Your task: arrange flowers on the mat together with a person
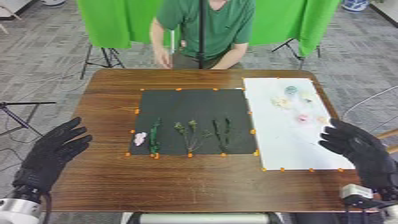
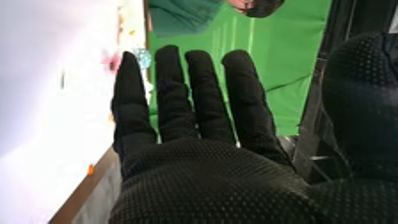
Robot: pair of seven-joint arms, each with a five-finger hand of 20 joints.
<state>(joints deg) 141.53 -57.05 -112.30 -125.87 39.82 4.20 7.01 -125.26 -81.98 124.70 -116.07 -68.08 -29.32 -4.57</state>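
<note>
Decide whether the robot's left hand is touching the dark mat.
Apart. The head view shows a stretch of the wooden table between the left hand and the near side edge of the dark mat.

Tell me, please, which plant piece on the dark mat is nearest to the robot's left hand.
The pale pink flower, near the left edge of the dark mat; the others are green stems, farther right.

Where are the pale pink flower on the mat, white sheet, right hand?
Pale pink flower (image 1: 140, 138): head view, petals
White sheet (image 1: 302, 150): head view, bare near part
Right hand (image 2: 247, 85): right wrist view, a finger
</note>
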